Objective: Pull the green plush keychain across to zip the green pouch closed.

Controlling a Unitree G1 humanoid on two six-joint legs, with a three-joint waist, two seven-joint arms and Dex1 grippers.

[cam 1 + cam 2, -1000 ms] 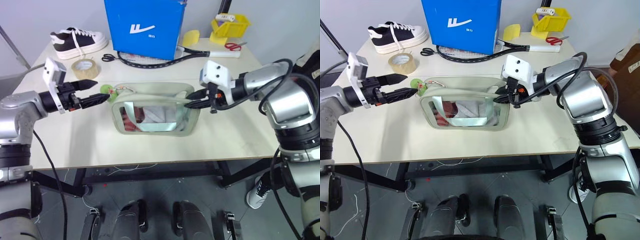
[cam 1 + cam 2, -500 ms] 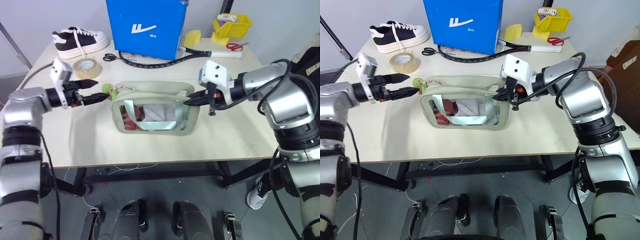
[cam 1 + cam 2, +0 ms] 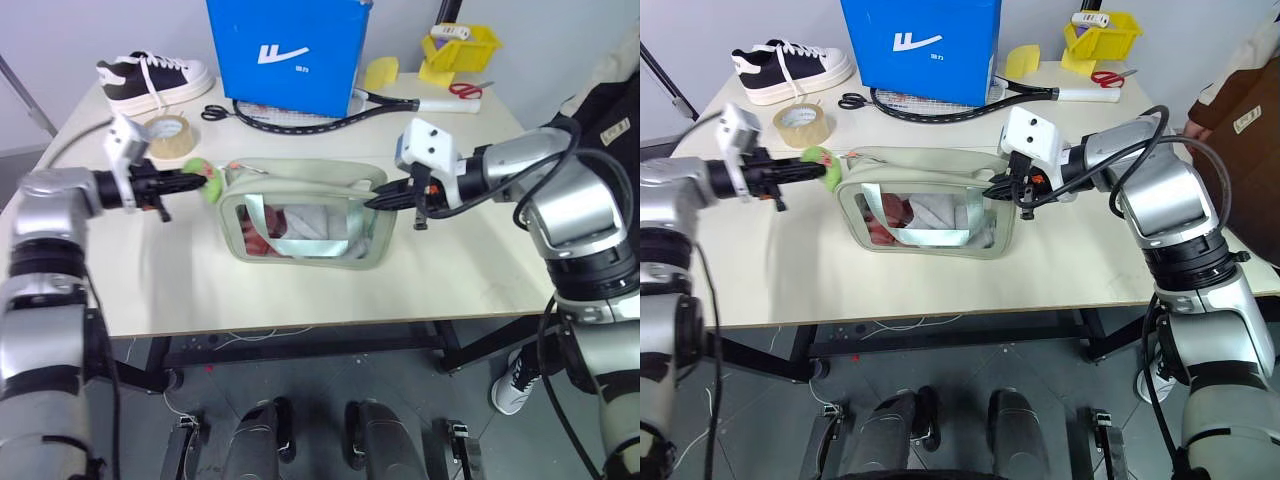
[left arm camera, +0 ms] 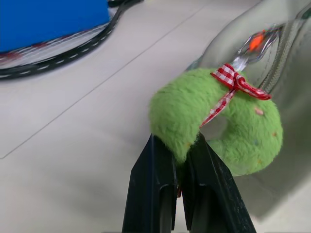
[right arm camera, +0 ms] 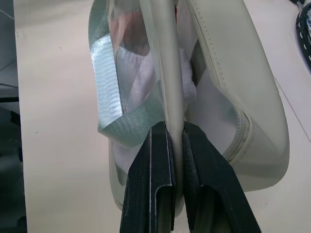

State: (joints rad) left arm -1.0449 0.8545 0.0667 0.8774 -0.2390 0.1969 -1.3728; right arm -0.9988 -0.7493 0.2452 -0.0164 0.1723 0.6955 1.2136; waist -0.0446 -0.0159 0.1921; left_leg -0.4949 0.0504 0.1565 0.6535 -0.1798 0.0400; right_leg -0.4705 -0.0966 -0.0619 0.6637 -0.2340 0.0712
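1. left wrist view: the left tool [image 4: 177,167] is clenched on the green plush keychain [image 4: 216,119], its two black fingers [image 4: 153,194] pinching the lower edge of the fuzzy ring; a red-and-white checked bow sits on top, and a metal clip links it to the green pouch [image 4: 286,63].
2. left eye view: the left tool [image 3: 192,181] holds the keychain [image 3: 206,181] just beside the pouch's left top corner, with the pouch [image 3: 305,215] standing upright near the middle of the tabletop [image 3: 180,280].
3. right wrist view: the right tool [image 5: 175,145] is clamped on a thin upright edge of the pouch [image 5: 233,97] at its right end; white and reddish contents and a pale green strap show through the clear window.
4. left eye view: the right tool [image 3: 378,202] meets the pouch's right top corner, so both tools sit at opposite ends of the top edge.
5. bare tabletop lies in front of the pouch up to the near edge, and to its left and right.
6. behind the pouch, near but apart, lie a racket [image 3: 320,115] and a blue box [image 3: 288,52]; a tape roll [image 3: 172,133], scissors [image 3: 215,113] and a shoe [image 3: 155,78] sit at the far left.
7. a yellow bin [image 3: 458,48] and red-handled scissors [image 3: 466,90] stand at the far right edge.
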